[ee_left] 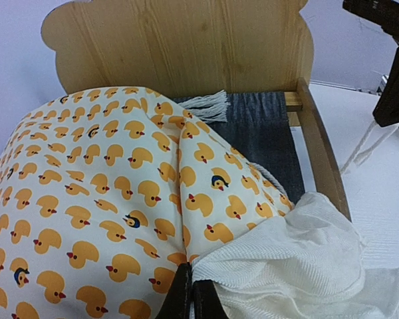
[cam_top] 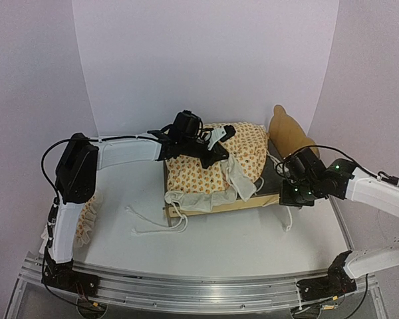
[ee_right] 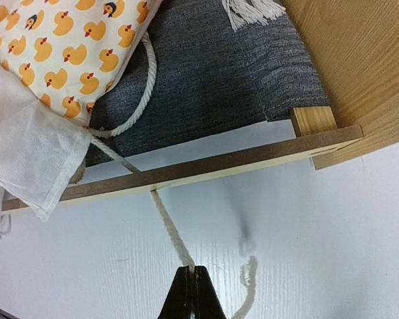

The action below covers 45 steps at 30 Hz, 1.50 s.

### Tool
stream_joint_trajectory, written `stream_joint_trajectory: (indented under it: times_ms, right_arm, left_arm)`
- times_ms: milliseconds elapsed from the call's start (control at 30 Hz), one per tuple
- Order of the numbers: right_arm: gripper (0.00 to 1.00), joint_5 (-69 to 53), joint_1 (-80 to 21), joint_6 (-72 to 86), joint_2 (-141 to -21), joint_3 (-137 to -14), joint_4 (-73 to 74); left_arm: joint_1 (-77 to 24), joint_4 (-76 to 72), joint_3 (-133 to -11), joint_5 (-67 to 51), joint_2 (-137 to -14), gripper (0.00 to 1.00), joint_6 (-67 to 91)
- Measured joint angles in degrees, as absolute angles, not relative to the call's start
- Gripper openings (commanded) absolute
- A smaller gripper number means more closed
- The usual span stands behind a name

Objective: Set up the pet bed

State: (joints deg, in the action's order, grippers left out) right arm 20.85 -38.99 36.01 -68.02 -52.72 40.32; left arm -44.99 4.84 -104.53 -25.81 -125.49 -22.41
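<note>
Left hand (ee_left: 191, 296): fingertips pinched together on the duck-print cushion (ee_left: 100, 193), at its white ruffle seam. The cushion lies bunched over the left part of the pet bed (cam_top: 216, 205), mid-tabletop (cam_top: 239, 246). Soft, puffy cotton. Grey woven base panel (ee_right: 206, 80) is bare toward the scalloped plywood headboard (ee_left: 179, 46). Right hand (ee_right: 193, 292): clamped on the twisted tie cord (ee_right: 166, 222), outside the near rail (ee_right: 206, 169). Best approach, I judge: draw both rightward evenly, keeping the cord slack-free.

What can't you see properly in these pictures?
Top view: the left arm hides most of the small pillow.
All views: the cushion covers much of the pet bed's grey base.
Right wrist view: the shut right gripper hides the cord where it's pinched.
Left wrist view: the picture edge cuts off the headboard's top.
</note>
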Motion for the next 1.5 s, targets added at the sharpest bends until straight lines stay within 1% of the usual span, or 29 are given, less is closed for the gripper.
stream_joint_trajectory:
  times_ms: [67, 100, 200, 233, 267, 300, 333, 400, 467, 533, 567, 600, 633, 667, 767, 800, 867, 933, 967, 1067, 1133, 1167, 1200, 1267, 1300, 1433, 1500]
  right_arm:
    - [0.35, 21.0, -38.9, 36.4, -68.6, -53.2, 41.9]
    - [0.4, 21.0, -38.9, 36.4, -69.0, -53.4, 42.6]
    - [0.49, 20.8, -38.9, 37.1, -70.3, -53.6, 43.9]
    - [0.52, 20.8, -38.9, 37.1, -70.4, -53.6, 44.2]
    - [0.55, 20.8, -38.9, 37.1, -70.4, -53.6, 44.6]
    - [0.57, 20.8, -38.9, 37.2, -70.4, -53.9, 45.0]
    - [0.59, 20.7, -38.9, 36.9, -70.5, -54.4, 45.2]
    - [0.62, 20.4, -38.8, 36.3, -71.0, -56.3, 45.9]
    - [0.63, 19.0, -38.2, 35.7, -73.0, -60.3, 46.2]
    - [0.64, 15.9, -36.6, 35.6, -76.5, -65.0, 45.3]
    - [0.64, 14.3, -35.6, 35.7, -78.4, -67.1, 44.6]
    - [0.65, 12.9, -34.3, 35.8, -80.7, -69.2, 43.6]
    - [0.65, 12.0, -33.4, 35.9, -82.8, -70.5, 42.6]
    - [0.67, 11.2, -32.4, 36.0, -84.9, -71.8, 41.6]
    - [0.86, 8.6, -29.1, 37.3, -90.2, -72.9, 39.8]
    - [0.89, 7.7, -28.1, 37.9, -91.6, -73.0, 39.4]
    - [0.9, 5.7, -26.4, 39.1, -94.2, -73.0, 38.1]
    - [0.87, 4.0, -25.5, 39.7, -96.4, -73.2, 36.3]
    - [0.86, 3.3, -25.3, 40.1, -97.5, -73.3, 35.4]
    - [0.78, 1.5, -25.4, 41.0, -99.7, -73.3, 32.0]
    - [0.72, 0.3, -25.4, 41.8, -100.4, -73.0, 29.2]
    - [0.66, -0.4, -25.5, 41.9, -100.8, -73.0, 27.8]
    - [0.58, -1.0, -25.4, 42.1, -101.1, -73.0, 26.6]
    - [0.33, -2.1, -25.4, 41.9, -102.0, -73.0, 24.5]
    - [0.23, -2.5, -25.4, 41.9, -102.5, -73.1, 23.8]
    - [0.0, -2.6, -25.4, 41.6, -103.4, -73.1, 23.1]
    - [0.0, -1.9, -25.4, 41.2, -103.2, -73.1, 23.4]
  left_arm:
    - [-45.6, 5.1, -105.0, -26.9, -125.7, 0.0, -23.1]
    - [-45.7, 5.1, -105.0, -27.2, -125.7, 0.0, -23.3]
    - [-45.5, 5.2, -105.2, -27.9, -125.7, 0.0, -24.1]
    - [-45.4, 5.3, -105.2, -28.4, -125.7, 0.03, -24.3]
    - [-45.4, 5.7, -105.2, -28.8, -125.7, 0.09, -24.4]
    - [-45.4, 6.2, -105.2, -29.2, -125.7, 0.24, -24.6]
    - [-45.4, 7.2, -105.3, -29.8, -125.7, 0.37, -25.1]
    - [-45.4, 9.6, -105.8, -31.1, -125.7, 0.56, -26.0]
    - [-45.3, 13.4, -107.4, -32.7, -125.7, 0.69, -27.0]
    - [-45.1, 16.5, -109.2, -34.3, -125.6, 0.77, -27.5]
    - [-45.0, 18.0, -110.1, -35.3, -125.5, 0.78, -27.5]
    - [-44.7, 19.9, -111.2, -36.3, -125.3, 0.76, -27.6]
    - [-44.3, 21.6, -112.1, -37.1, -125.0, 0.74, -28.0]
    - [-43.9, 23.3, -112.9, -37.9, -124.6, 0.69, -28.3]
    - [-41.9, 31.5, -114.0, -39.2, -122.1, 0.63, -34.6]
    - [-41.3, 35.1, -113.6, -39.4, -120.7, 0.61, -38.2]
    - [-39.9, 41.9, -110.6, -39.2, -116.7, 0.61, -46.5]
    - [-38.8, 48.6, -105.8, -38.8, -112.3, 0.65, -54.5]
    - [-38.4, 51.6, -103.6, -38.5, -110.5, 0.7, -58.1]
    - [-37.5, 56.4, -97.8, -36.6, -107.3, 0.79, -66.8]
    - [-37.3, 56.5, -93.4, -34.8, -106.3, 0.81, -71.2]
    - [-37.2, 56.4, -91.2, -33.9, -106.2, 0.8, -73.3]
    - [-37.1, 55.6, -88.8, -33.1, -106.1, 0.8, -74.8]
    - [-37.1, 54.0, -85.2, -31.8, -106.0, 0.76, -77.0]
    - [-37.1, 53.0, -83.8, -31.2, -106.0, 0.75, -78.0]
    - [-37.2, 48.1, -80.8, -29.5, -106.0, 0.65, -81.0]
    - [-37.4, 47.5, -80.6, -29.5, -106.0, 0.58, -82.6]
